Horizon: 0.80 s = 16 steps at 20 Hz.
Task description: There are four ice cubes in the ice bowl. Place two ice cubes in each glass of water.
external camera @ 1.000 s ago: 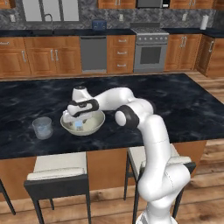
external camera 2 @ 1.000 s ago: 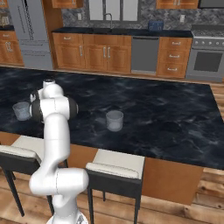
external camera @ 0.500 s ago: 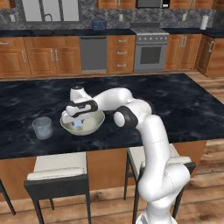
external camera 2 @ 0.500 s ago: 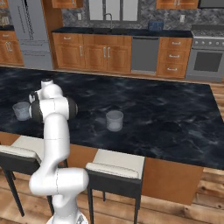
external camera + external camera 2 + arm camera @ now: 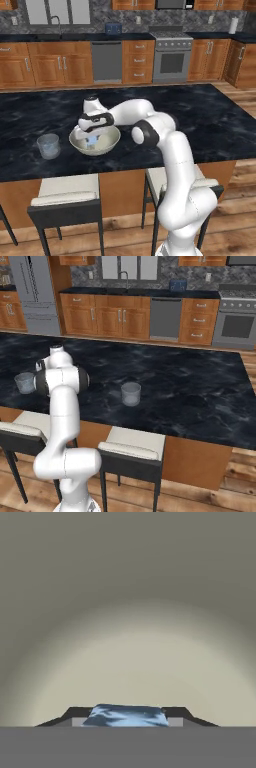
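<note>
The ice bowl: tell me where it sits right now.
In the left base view the ice bowl sits on the dark island counter, just right of a glass of water, with the gripper reaching down into it.

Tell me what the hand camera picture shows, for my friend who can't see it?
A bluish ice cube sits between the gripper's two dark fingertips, which close on it from both sides. Behind it curves the cream inside of the ice bowl.
</note>
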{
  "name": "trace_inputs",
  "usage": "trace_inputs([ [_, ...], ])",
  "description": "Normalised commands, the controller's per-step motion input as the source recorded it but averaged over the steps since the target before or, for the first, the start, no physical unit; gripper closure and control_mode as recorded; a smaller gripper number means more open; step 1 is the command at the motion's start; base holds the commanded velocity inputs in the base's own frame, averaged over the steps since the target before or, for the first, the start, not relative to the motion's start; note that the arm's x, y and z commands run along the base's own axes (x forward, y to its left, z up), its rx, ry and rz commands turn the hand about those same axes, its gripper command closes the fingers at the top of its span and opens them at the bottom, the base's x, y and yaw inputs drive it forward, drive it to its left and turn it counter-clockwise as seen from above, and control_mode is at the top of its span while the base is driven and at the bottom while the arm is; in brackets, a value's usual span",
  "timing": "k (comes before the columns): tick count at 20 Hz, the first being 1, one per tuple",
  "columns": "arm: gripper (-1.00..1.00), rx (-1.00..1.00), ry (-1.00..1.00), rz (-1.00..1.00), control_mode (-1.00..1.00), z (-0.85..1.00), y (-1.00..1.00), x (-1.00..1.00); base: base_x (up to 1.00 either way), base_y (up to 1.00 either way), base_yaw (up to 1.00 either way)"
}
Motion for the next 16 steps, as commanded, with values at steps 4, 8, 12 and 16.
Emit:
trace_inputs([
  [4, 1.00, 0.00, 0.00, -0.06, -1.00, 0.00, -0.46, -0.05, 0.00, 0.00, 0.00],
  [8, 1.00, 0.00, 0.00, -0.06, -1.00, -0.03, -0.45, -0.01, 0.00, 0.00, 0.00],
  [12, 1.00, 0.00, 0.00, -0.05, -1.00, -0.07, -0.43, 0.00, 0.00, 0.00, 0.00],
  [16, 1.00, 0.00, 0.00, -0.04, -1.00, -0.03, -0.42, 0.00, 0.00, 0.00, 0.00],
])
